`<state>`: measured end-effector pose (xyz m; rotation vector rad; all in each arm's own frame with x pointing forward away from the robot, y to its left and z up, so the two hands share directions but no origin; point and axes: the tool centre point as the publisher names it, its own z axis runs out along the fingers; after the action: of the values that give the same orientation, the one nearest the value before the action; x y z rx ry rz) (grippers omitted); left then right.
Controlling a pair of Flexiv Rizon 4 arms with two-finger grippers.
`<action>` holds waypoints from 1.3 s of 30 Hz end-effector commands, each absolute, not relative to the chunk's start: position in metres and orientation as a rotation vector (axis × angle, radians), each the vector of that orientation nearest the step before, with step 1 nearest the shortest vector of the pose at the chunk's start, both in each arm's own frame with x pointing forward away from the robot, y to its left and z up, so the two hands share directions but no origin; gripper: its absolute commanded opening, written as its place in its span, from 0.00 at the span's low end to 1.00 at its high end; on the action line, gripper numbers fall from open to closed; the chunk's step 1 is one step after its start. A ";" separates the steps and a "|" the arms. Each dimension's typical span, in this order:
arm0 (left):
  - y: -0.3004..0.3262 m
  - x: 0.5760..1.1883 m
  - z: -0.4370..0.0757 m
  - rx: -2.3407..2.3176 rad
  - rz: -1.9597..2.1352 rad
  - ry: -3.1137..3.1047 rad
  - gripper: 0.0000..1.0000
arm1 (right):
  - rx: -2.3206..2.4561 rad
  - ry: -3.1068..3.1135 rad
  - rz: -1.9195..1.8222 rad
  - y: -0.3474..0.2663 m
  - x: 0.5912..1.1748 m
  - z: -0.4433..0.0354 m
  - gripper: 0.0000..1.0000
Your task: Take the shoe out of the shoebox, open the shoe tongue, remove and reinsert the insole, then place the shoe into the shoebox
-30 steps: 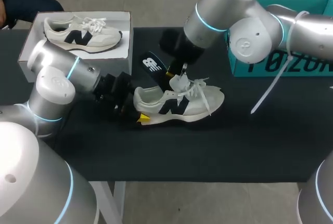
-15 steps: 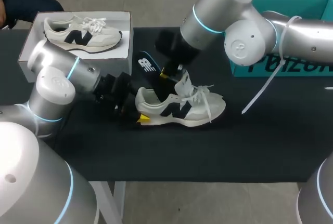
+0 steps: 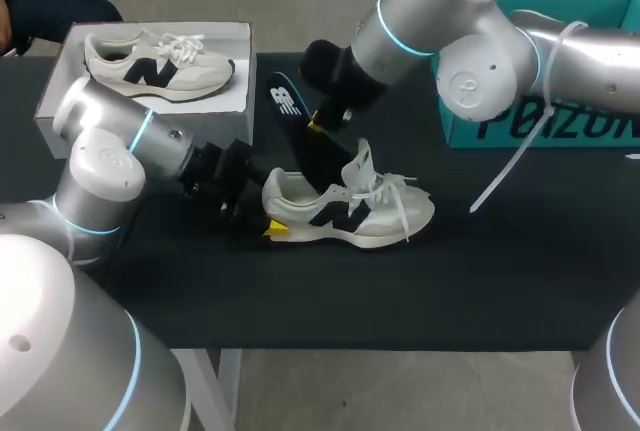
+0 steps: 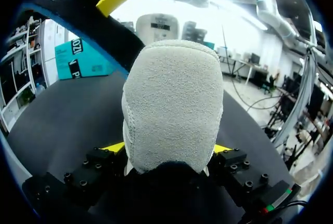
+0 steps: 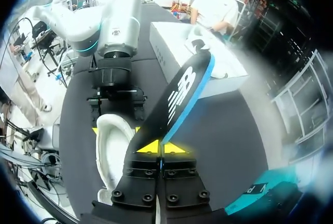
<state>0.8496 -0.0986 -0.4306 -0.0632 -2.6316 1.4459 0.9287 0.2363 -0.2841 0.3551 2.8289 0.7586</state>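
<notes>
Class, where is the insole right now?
Head view, centre: the insole, pinched in the right gripper, slants up from the shoe, beside the white shoebox.

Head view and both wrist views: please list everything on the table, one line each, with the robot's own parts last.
shoe: one, off-white with a dark N, lying on its sole at mid-table.
insole: one, black with a blue edge, slanting up from the shoe's opening.
shoebox: one, white, open, at the far left.
second shoe: one, off-white, lying in the shoebox.
teal box: one, at the far right.
table: one, black top.
left gripper: fingers clamped on the shoe's heel.
right gripper: fingers closed on the insole.
</notes>
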 end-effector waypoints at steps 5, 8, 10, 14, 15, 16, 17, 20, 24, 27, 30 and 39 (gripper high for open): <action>-0.100 0.849 -0.432 -0.064 1.443 -2.634 0.00 | 0.380 2.719 0.833 0.219 0.917 -0.241 0.00; -0.100 0.849 -0.432 -0.064 1.443 -2.634 0.00 | 0.400 2.664 0.883 0.215 0.914 -0.222 0.00; -0.100 0.849 -0.432 -0.064 1.443 -2.634 0.00 | 0.406 2.613 0.951 0.213 0.909 -0.206 0.00; -0.100 0.849 -0.432 -0.064 1.443 -2.634 0.00 | 0.399 2.546 0.985 0.209 0.899 -0.177 0.00; -0.100 0.849 -0.432 -0.064 1.443 -2.634 0.00 | 0.393 2.527 1.015 0.208 0.896 -0.169 0.00; -0.100 0.849 -0.432 -0.064 1.443 -2.634 0.00 | 0.385 2.516 1.018 0.207 0.893 -0.163 0.00; -0.100 0.849 -0.432 -0.064 1.443 -2.634 0.00 | 0.383 2.505 1.017 0.206 0.891 -0.156 0.00; -0.100 0.849 -0.432 -0.064 1.443 -2.634 0.00 | 0.368 2.481 1.031 0.202 0.885 -0.140 0.00; -0.100 0.849 -0.432 -0.064 1.443 -2.634 0.00 | 0.360 2.466 1.050 0.196 0.882 -0.127 0.00; -0.100 0.849 -0.432 -0.064 1.443 -2.634 0.00 | 0.344 2.462 1.085 0.190 0.882 -0.120 0.00; -0.100 0.849 -0.432 -0.064 1.443 -2.634 0.00 | 0.325 2.470 1.095 0.186 0.885 -0.115 0.00; -0.100 0.849 -0.432 -0.064 1.443 -2.634 0.00 | 0.331 2.504 1.075 0.183 0.886 -0.114 0.00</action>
<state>0.8496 -0.0986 -0.4308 -0.0633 -2.6318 1.4459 0.8867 0.1825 -0.1132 0.3314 2.5044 1.0757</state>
